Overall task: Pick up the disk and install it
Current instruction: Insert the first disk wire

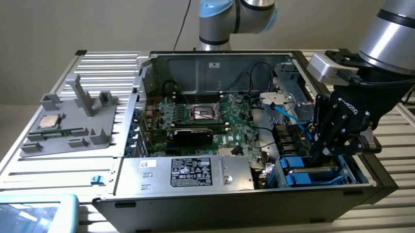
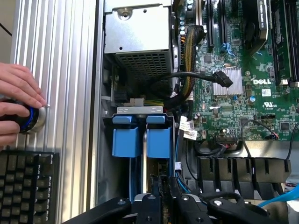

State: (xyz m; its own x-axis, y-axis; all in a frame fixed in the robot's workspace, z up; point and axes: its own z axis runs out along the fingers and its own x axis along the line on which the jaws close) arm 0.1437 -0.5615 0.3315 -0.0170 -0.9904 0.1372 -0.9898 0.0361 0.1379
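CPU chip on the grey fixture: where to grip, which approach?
Pinch the CPU chip across two opposite edges, coming straight down. It lies flat on the grey fixture, so likely only its thin rim is graspable; the upright posts on the exterior view's right of it crowd a sideways approach.

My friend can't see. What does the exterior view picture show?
A black gripper reaches down into the blue drive bay of an open computer case. A green motherboard lies inside; a grey stand with a chip sits outside, on the exterior view's left.
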